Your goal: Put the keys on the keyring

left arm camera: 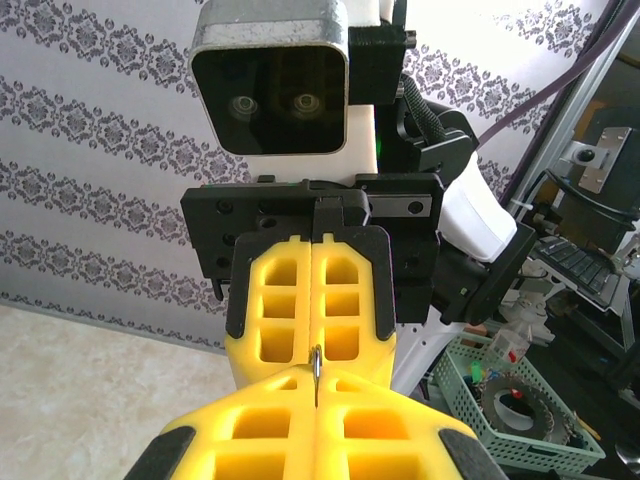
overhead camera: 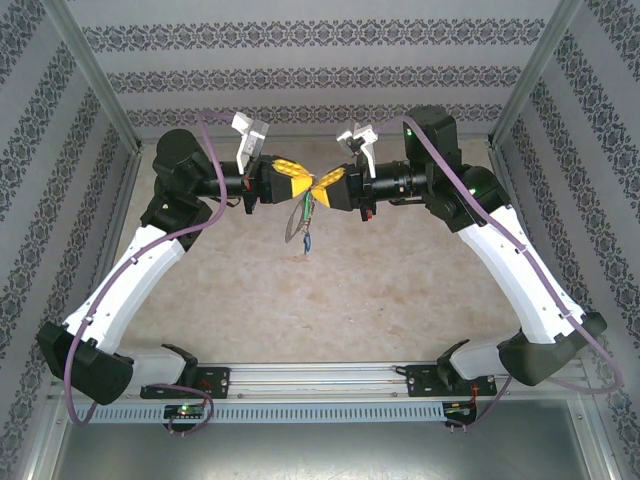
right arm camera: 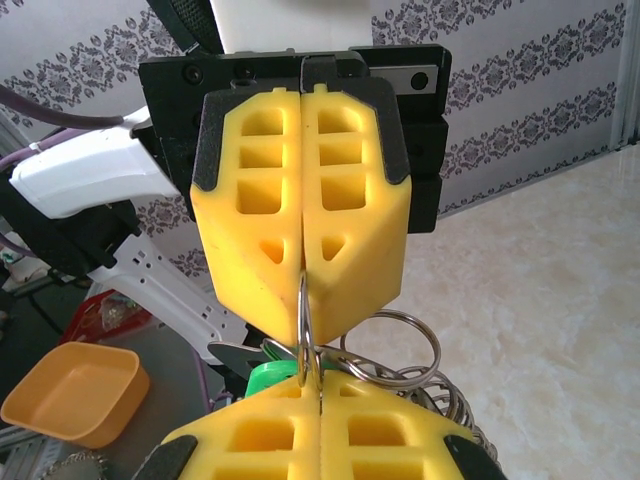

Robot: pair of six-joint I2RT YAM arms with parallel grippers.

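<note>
Above the counter [overhead camera: 400,290], the left jaws and right jaws meet tip to tip, both clamped on the keyring [right arm camera: 400,352]; the keys [right arm camera: 268,375] dangle there too.

left gripper [overhead camera: 303,184] and right gripper [overhead camera: 322,187]: yellow fingers, black mounts. keyring [right arm camera: 400,350]: silver-grey metal, with a blue tag [overhead camera: 308,242]. keys [overhead camera: 308,208]: light green plastic. arms [overhead camera: 140,270]: white shells, black joints. cables [overhead camera: 540,255]: purple. walls [overhead camera: 320,60]: pale grey-white stripes with dark floral bands. table [overhead camera: 380,290]: beige, marbled. bowl [right arm camera: 70,390]: orange. basket [left arm camera: 520,420]: green.
</note>
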